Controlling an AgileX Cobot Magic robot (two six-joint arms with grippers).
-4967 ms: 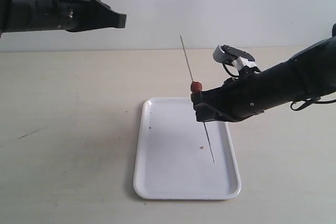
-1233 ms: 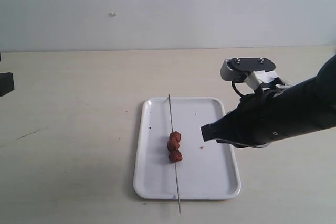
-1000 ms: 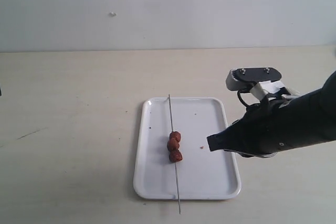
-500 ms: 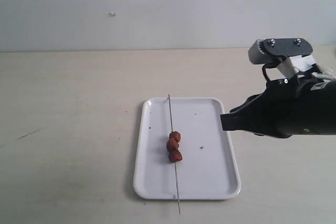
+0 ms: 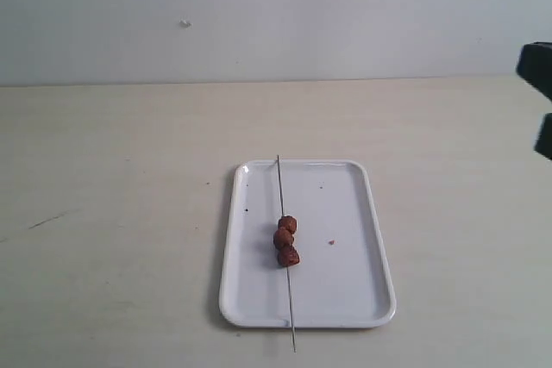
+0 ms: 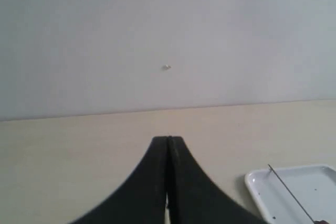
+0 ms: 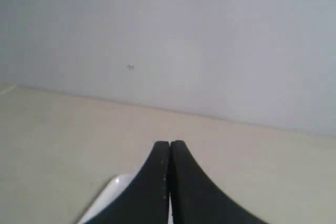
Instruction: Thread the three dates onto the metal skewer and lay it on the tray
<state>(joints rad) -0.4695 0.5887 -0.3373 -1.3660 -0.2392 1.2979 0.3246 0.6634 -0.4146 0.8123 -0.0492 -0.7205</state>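
Pale tabletop (image 5: 129, 213) holds the tray (image 5: 345, 282) with the metal skewer (image 5: 290, 299) and three dates (image 5: 284, 241) laid down — right hand (image 7: 169, 144), pressed together, has withdrawn; task looks finished.

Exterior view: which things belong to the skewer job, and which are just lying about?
Job:
three dates, threaded on the skewer
metal skewer, lying on the tray
tray

Lying about:
red crumb, on the tray
dark speck, on the tray
dark scratch, on the table

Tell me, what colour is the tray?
Plain white, with a glossy look. The tray shows best in the exterior view.
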